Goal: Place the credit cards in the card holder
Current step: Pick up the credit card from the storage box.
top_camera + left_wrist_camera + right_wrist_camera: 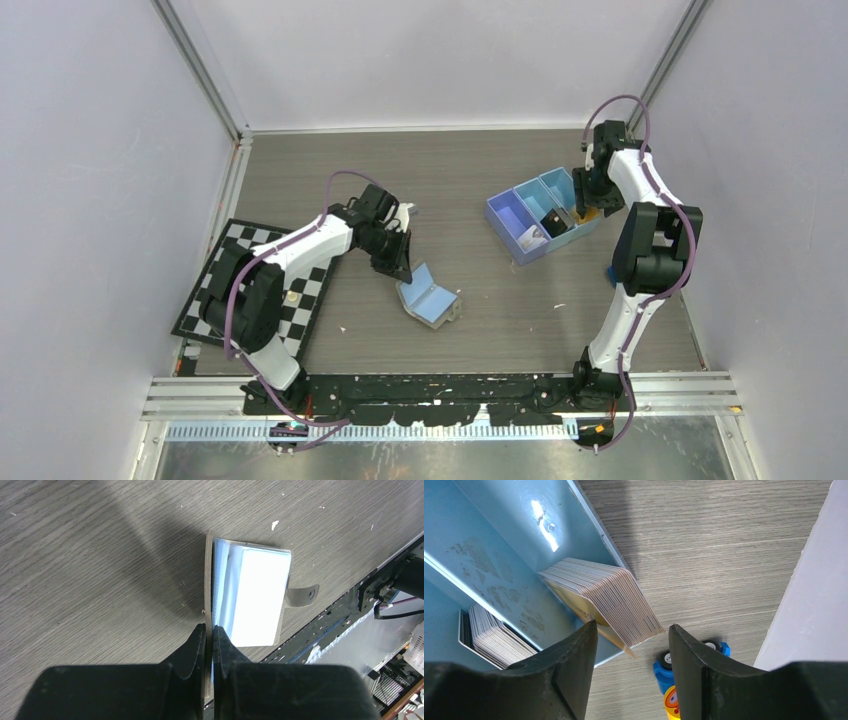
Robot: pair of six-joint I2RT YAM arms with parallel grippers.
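Only right wrist view shows right tool [632, 628] apart over credit cards [616, 597]; left tool [209, 630] clamps card holder [257, 600]

In the left wrist view we lose the near end of the card holder [252, 592] between the jaws of the left gripper [210, 630]. Glare washes out its pale inside, so we cannot tell any pockets. In the right wrist view the jaws of the right gripper [633, 630] cover parts of the credit cards [609, 597] stacked in the blue tray [499, 545]. A small blue toy [663, 672] on the counter [724, 555] is cut by the bottom edge.
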